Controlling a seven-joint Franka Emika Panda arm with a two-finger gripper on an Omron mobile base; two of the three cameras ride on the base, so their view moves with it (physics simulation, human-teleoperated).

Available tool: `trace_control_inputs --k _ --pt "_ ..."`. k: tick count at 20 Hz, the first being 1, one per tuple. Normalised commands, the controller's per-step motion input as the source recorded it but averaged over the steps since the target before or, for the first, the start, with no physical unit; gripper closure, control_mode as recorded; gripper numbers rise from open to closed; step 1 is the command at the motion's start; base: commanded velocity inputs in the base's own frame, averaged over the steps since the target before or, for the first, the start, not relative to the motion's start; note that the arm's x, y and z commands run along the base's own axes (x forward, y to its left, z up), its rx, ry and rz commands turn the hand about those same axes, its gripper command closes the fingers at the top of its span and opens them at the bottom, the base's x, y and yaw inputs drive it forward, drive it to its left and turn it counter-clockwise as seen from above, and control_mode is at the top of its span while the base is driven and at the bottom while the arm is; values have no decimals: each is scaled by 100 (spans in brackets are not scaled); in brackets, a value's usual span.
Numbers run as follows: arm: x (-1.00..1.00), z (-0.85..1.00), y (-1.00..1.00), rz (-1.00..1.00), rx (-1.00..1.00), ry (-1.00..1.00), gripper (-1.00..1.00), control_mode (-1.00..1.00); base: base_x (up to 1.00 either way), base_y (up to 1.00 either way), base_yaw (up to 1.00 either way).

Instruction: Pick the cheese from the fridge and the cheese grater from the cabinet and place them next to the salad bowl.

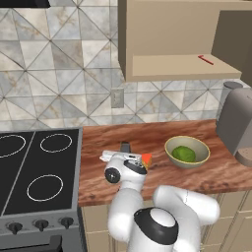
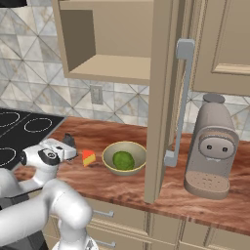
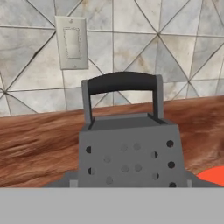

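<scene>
The dark grey cheese grater [image 3: 127, 148] stands upright close before the hand, handle up, its holed face toward the camera. My gripper [image 1: 125, 150] [image 2: 69, 145] is low over the wooden counter and shut on the cheese grater [image 1: 125, 146] [image 2: 68, 140]. The cheese [image 1: 146, 159] [image 2: 88, 157] [image 3: 214, 175] lies on the counter just right of the hand. Further right sits the salad bowl [image 1: 172, 147] [image 2: 110, 152] with green salad. The open cabinet [image 1: 172, 66] [image 2: 110, 66] hangs above. The fridge is out of view.
A thin red utensil [image 1: 205, 59] lies on the cabinet shelf. The open cabinet door [image 2: 163, 97] juts out right of the bowl. A tall grey appliance [image 1: 236, 123] [image 2: 211, 146] stands at the right. The black stove [image 1: 34, 172] [image 2: 22, 134] borders the counter's left. A wall switch [image 3: 72, 41] is behind.
</scene>
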Motion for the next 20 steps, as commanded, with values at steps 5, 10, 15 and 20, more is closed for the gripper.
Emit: trace_control_inputs --k 5,10,15,20 --pt "-11 -24 -8 -1 0 -1 100 -100 0 0 0" --pt "-5 -18 -3 0 0 -1 -100 -100 0 0 0" --pt "-8 -9 -5 -1 0 -3 -100 -100 0 0 0" --pt "-9 -6 -3 0 1 -5 -100 -100 0 0 0"
